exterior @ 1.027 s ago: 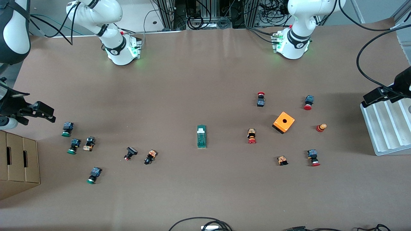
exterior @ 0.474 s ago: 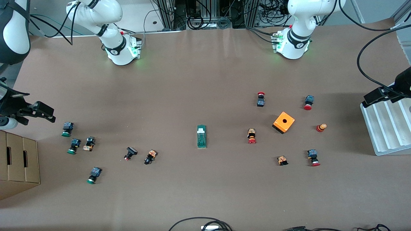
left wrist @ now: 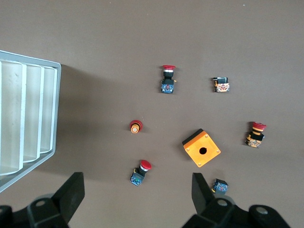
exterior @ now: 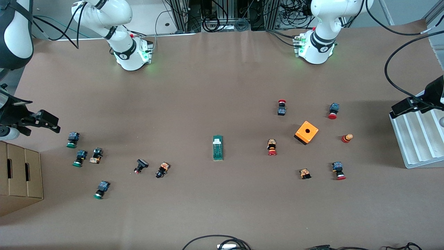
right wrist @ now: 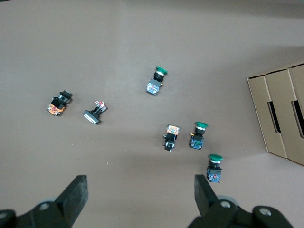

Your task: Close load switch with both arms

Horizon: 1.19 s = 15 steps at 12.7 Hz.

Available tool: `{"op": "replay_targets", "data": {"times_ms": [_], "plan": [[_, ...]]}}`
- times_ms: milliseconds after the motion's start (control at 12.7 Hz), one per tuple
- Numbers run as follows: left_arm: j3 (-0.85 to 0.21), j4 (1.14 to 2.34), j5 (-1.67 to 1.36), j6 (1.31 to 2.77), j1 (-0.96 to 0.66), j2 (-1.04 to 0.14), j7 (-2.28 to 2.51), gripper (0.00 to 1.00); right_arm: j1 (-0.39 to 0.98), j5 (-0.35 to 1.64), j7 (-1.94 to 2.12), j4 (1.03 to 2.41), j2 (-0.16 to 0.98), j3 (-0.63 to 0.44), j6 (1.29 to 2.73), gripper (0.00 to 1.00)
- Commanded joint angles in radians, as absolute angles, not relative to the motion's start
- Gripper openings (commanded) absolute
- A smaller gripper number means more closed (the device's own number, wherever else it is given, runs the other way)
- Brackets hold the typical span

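Note:
The load switch (exterior: 218,147), a narrow dark-green block with a white tab at the end toward the robots' bases, lies flat in the middle of the table, and neither wrist view shows it. My left gripper (exterior: 404,106) hangs open and empty at the left arm's end of the table, over the edge of a white ribbed tray. In the left wrist view (left wrist: 137,194) its fingers stand wide apart. My right gripper (exterior: 47,122) hangs open and empty at the right arm's end, over the table beside several green-capped push buttons. It also shows open in the right wrist view (right wrist: 140,194).
An orange box with a hole (exterior: 306,132) and several red push buttons (exterior: 272,147) lie toward the left arm's end. Green-capped push buttons (exterior: 72,139) lie toward the right arm's end. A cardboard box (exterior: 17,173) and the ribbed tray (exterior: 419,139) stand at the table's ends.
The left gripper has shifted very slightly over the tray's edge. The right arm and the load switch have not moved.

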<state>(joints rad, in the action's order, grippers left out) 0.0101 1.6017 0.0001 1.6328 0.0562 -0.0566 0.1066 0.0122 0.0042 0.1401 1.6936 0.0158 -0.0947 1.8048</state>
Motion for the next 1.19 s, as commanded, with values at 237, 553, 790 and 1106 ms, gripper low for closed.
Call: {"op": "replay_targets", "data": {"times_ms": [237, 553, 790, 1106], "plan": [[-0.002, 1.586, -0.002, 1.632, 0.032, -0.136, 0.091, 1.0, 0.011, -0.012, 0.129, 1.683, 0.02, -0.094, 1.813, 1.0], [0.002, 1.585, 0.002, 1.629, 0.035, -0.172, 0.091, 1.0, 0.014, -0.011, 0.127, 1.683, 0.018, -0.094, 1.812, 1.0], [-0.003, 1.585, 0.001, 1.634, 0.029, -0.173, 0.083, 1.0, 0.014, -0.011, 0.127, 1.683, 0.018, -0.092, 1.812, 1.0], [-0.054, 1.598, 0.006, 1.672, 0.028, -0.173, 0.087, 1.0, 0.014, -0.011, 0.127, 1.683, 0.018, -0.094, 1.812, 1.0]]}}
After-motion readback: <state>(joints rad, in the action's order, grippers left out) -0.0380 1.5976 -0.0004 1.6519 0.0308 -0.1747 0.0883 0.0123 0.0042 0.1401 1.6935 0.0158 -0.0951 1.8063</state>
